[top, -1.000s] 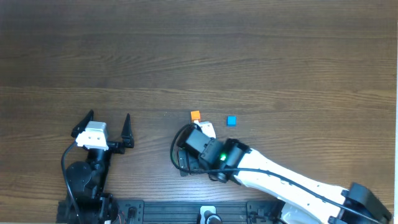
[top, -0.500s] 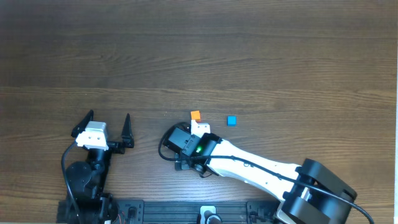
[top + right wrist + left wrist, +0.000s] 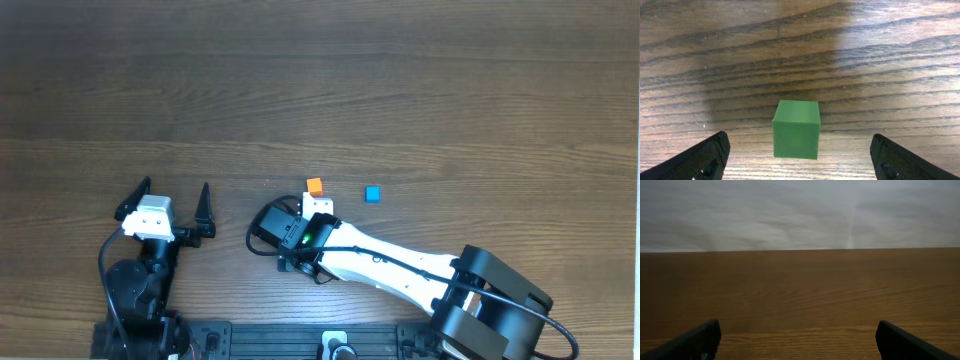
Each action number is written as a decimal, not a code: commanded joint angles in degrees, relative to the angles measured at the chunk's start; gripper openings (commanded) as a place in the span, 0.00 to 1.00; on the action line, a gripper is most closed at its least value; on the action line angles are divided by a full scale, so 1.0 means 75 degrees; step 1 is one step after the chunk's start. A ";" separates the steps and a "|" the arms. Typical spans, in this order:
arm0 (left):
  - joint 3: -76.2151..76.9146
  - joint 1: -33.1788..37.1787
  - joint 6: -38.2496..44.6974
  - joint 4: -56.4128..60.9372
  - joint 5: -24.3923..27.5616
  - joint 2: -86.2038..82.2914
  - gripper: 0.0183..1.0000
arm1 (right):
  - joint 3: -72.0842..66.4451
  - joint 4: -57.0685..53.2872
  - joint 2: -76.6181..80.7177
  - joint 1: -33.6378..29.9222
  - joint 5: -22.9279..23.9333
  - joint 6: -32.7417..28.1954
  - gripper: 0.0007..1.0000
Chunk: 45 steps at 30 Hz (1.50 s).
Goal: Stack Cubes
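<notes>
I am reading everything off the orange cube [image 3: 314,186] on the table [image 3: 420,80]. Well to its left, the left pincer [image 3: 172,190] is resting with its fingers spread wide, gripping nothing. In line with the orange cube but nearer the robot, the right pincer [image 3: 799,162] is hovering low with its fingers spread wide. The green cube [image 3: 796,129] is sitting on the wood between them, touching neither. To the right of the orange cube, near it but apart, the blue cube [image 3: 372,193] is lying alone on the table.
</notes>
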 commanded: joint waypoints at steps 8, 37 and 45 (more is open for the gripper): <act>-0.0047 0.0041 0.0114 -0.0009 -0.0035 -0.0058 1.00 | 0.0140 0.0009 0.0172 0.0137 0.0321 0.0140 0.86; -0.0047 0.0041 0.0114 -0.0009 -0.0035 -0.0058 1.00 | 0.0140 0.0041 0.0376 0.0297 0.0291 0.0256 0.45; -0.0047 0.0041 0.0114 -0.0009 -0.0035 -0.0058 1.00 | 0.0140 0.0178 0.0452 0.0297 0.0256 0.0259 0.39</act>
